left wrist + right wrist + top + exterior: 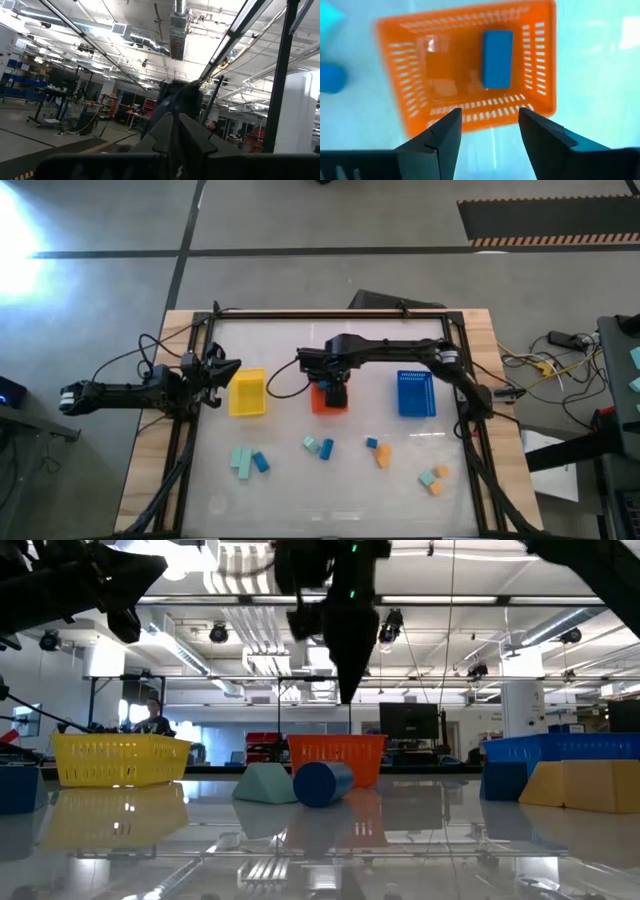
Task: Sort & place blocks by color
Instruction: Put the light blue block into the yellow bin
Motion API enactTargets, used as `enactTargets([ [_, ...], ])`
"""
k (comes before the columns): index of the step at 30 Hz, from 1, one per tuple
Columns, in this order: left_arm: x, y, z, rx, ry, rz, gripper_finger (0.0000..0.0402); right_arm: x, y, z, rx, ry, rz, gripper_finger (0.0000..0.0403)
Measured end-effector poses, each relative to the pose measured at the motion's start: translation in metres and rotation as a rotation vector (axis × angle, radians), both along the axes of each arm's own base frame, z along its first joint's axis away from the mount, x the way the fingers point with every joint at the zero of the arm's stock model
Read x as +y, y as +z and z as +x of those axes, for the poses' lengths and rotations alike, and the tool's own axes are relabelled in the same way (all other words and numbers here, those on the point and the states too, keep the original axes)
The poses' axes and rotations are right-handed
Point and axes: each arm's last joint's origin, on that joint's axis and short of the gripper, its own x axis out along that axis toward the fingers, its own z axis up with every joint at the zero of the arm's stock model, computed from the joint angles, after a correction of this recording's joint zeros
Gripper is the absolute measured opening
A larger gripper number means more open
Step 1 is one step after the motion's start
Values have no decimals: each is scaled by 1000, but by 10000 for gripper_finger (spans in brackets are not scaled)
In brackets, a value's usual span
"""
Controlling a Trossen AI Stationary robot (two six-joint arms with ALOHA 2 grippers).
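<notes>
My right gripper (487, 132) hangs open and empty above the orange basket (328, 397), pointing down (349, 660). One medium blue bar (497, 59) lies flat on the floor of the orange basket (470, 65). The other blocks lie on the table's near half: a teal one (241, 460) beside a blue one (260, 462), teal (311, 444) with blue (326, 449), blue (371, 443) with orange (383, 456), and teal (427, 478) with two orange ones (438, 480). My left gripper (225, 370) waits shut at the table's left edge, beside the yellow basket (247, 392).
The yellow, orange and blue baskets (416, 393) stand in a row across the table's middle. A dark frame (330, 312) runs around the table top. In the low view a teal block (265, 783) and a blue one (322, 783) sit in front of the orange basket (337, 755).
</notes>
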Motion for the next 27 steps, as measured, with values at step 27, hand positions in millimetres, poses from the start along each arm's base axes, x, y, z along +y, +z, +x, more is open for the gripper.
enactTargets([
  [27, -8, 20, 53, 84, -177, -244, 11, 90, 39, -123, -1074, 436, -141, 121],
])
